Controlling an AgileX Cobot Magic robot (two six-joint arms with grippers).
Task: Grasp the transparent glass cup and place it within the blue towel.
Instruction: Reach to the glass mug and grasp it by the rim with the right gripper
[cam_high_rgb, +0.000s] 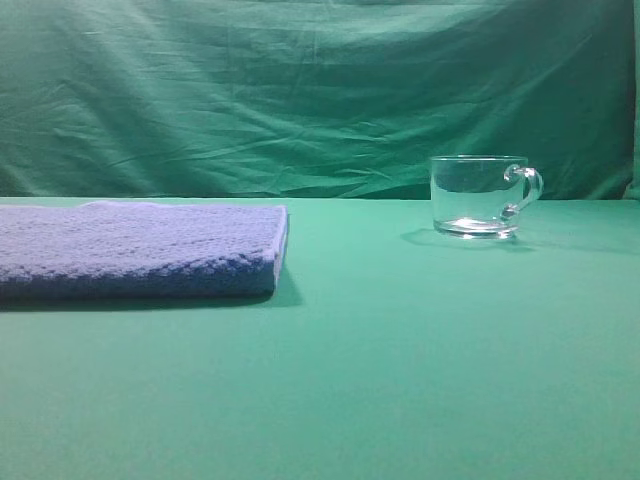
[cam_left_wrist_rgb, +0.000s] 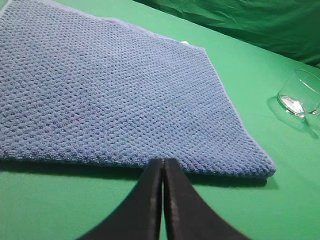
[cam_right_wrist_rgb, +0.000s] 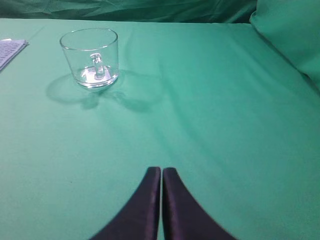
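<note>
From the exterior high view, one transparent glass cup (cam_high_rgb: 480, 196) stands upright on the green table (cam_high_rgb: 400, 380), handle to the right, well apart from the one blue towel (cam_high_rgb: 135, 250), which lies flat at the left — a broad, open landing pad for the cup. Neither arm shows here.

In the left wrist view, the left gripper (cam_left_wrist_rgb: 163, 162) hovers at the towel's near edge with its fingers pressed together, holding nothing; the cup sits far off at the right edge.

In the right wrist view, the right gripper (cam_right_wrist_rgb: 161, 171) also has its two fingers closed flat against each other, empty, aimed over bare cloth — the cup lies ahead and to the left, its handle facing the camera. The grasp looks not yet begun.
</note>
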